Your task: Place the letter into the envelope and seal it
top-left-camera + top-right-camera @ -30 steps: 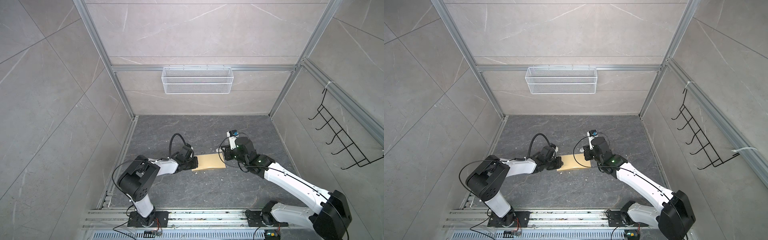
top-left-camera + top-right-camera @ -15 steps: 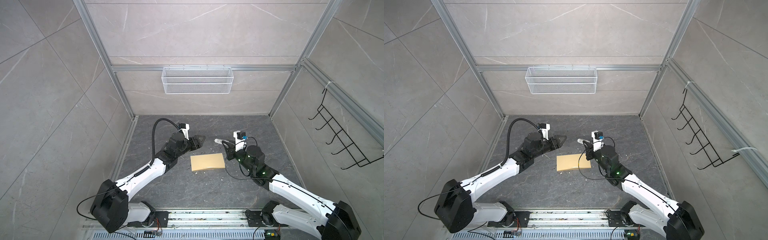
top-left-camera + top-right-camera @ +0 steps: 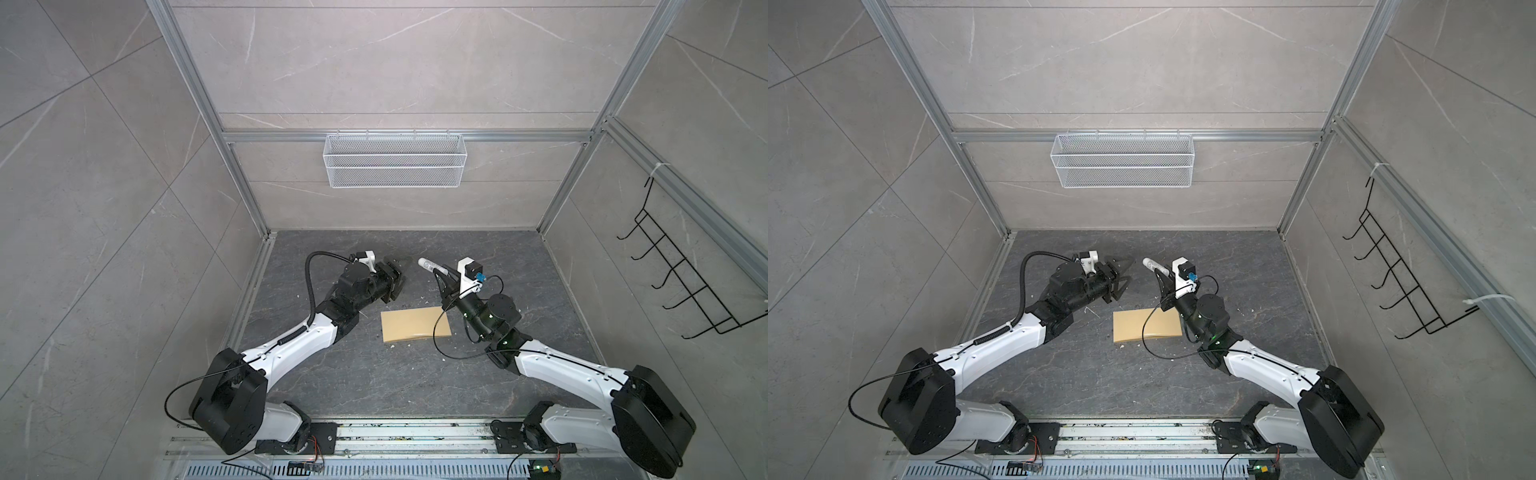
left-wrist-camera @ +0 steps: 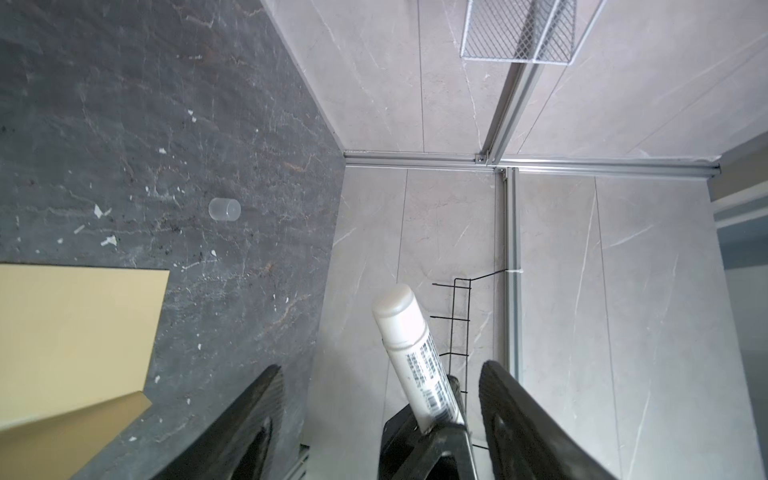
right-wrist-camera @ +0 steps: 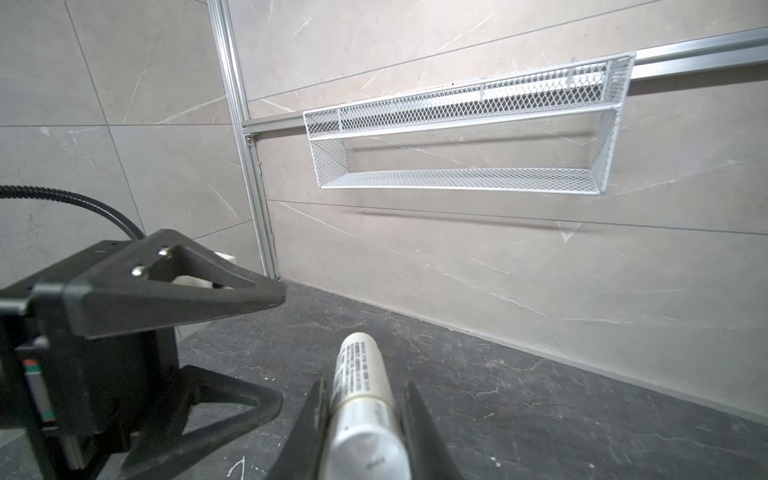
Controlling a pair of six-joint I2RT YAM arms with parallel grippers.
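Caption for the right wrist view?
Right gripper shut on a white labelled tube, open left gripper beside it, mesh wall basket beyond.

You have a matt yellow-tan paper envelope [image 3: 415, 326] on a rough, dull, slate-like worktop [image 3: 374, 386]. The glue stick [image 5: 361, 370] is smooth white plastic with a printed label, the small cap [image 4: 225, 209] frosted translucent plastic, the basket [image 3: 395, 176] white-coated metal mesh.

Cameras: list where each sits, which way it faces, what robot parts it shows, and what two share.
Top views: overhead at the front, looking down at the floor; left arm, right arm, envelope, open left claw, right claw.
Left wrist: on the left arm, facing the hook rack; own fingers.
Right wrist: on the right arm, facing the back-wall basket; own fingers, left claw.
Shared: both wrist views show the tube in the right claw.
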